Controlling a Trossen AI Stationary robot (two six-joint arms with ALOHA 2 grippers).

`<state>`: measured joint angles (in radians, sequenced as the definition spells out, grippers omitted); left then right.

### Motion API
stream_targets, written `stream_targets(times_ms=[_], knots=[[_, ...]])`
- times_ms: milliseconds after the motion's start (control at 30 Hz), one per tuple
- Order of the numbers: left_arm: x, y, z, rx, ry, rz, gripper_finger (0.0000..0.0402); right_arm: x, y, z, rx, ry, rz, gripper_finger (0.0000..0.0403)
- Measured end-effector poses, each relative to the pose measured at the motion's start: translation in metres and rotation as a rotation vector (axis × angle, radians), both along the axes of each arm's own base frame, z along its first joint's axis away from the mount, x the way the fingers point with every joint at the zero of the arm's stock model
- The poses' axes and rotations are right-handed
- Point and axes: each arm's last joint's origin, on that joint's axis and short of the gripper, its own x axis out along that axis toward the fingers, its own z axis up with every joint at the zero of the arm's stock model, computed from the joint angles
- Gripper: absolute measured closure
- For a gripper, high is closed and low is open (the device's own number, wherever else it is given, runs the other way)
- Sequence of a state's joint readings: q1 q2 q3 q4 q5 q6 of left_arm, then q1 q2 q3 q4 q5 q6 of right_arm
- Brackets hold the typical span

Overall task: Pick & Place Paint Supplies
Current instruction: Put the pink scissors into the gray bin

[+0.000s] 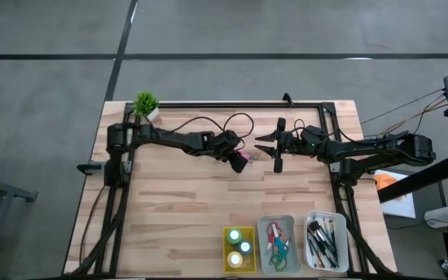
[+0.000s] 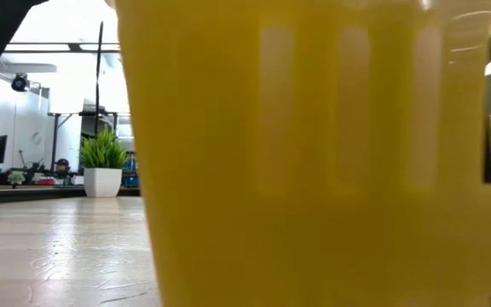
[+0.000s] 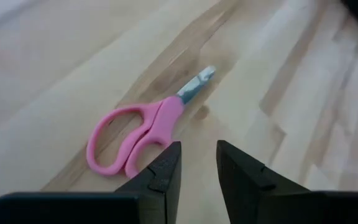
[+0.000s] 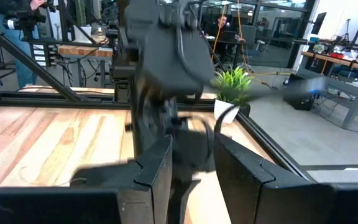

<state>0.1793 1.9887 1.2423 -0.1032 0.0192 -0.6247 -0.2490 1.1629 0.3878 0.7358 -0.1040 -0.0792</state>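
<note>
Two arms meet mid-counter [image 1: 177, 202]. Leftmost, the left gripper [image 1: 238, 158] hangs over the pink scissors [image 3: 143, 134], fingers slightly parted and holding nothing, probably lining up a grasp. Facing it, the right gripper [image 1: 264, 140] waits empty with a narrow gap, likely staying clear. Along the near edge, sorting explains the layout: paint bottles [image 1: 239, 246] in the yellow tray [image 1: 227, 264], scissors in the grey tray [image 1: 292, 222], brushes [image 1: 322, 241] in the white tray [image 1: 344, 233].

Wood table [image 1: 185, 210] — pink scissors [image 1: 240, 161], plant [image 1: 145, 103], 3 trays [image 1: 286, 245].
</note>
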Motion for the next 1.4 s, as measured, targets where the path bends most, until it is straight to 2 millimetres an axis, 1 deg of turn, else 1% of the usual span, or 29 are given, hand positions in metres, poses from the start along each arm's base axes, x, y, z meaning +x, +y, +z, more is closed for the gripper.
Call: stream_targets(times_ms=[133, 367, 500, 667, 833, 933, 1033, 1300, 1400], knots=[[-0.005, -0.002, 0.017, 0.048, -0.018, -0.051, 0.0297, 0.000, 0.000, 0.000, 0.000, 0.000, 0.000, 0.0289], [-0.013, -0.009, 0.044, 0.139, -0.046, -0.208, 0.0297, 0.000, 0.000, 0.000, 0.000, 0.000, 0.000, 0.0289], [-0.016, -0.014, 0.053, 0.196, -0.049, -0.281, 0.0297, 0.000, 0.000, 0.000, 0.000, 0.000, 0.000, 0.0289], [-0.018, -0.022, 0.058, 0.265, -0.048, -0.365, 0.0297, 0.000, 0.000, 0.000, 0.000, 0.000, 0.000, 0.0289], [-0.028, -0.028, 0.061, 0.313, -0.075, -0.377, 0.0297, 0.000, 0.000, 0.000, 0.000, 0.002, 0.000, 0.0289], [-0.041, -0.034, 0.064, 0.335, -0.117, -0.375, 0.0297, 0.000, 0.000, 0.000, 0.001, 0.003, 0.000, 0.0289], [-0.060, -0.042, 0.068, 0.355, -0.175, -0.385, 0.0297, 0.000, 0.000, 0.000, 0.001, 0.003, 0.000, 0.0289], [-0.125, -0.063, 0.074, 0.476, -0.311, -0.484, 0.0297, 0.000, 0.000, -0.001, 0.001, 0.006, 0.000, 0.0289], [-0.148, -0.067, 0.075, 0.528, -0.345, -0.524, 0.0297, 0.000, 0.000, -0.001, 0.002, 0.007, 0.000, 0.0289]])
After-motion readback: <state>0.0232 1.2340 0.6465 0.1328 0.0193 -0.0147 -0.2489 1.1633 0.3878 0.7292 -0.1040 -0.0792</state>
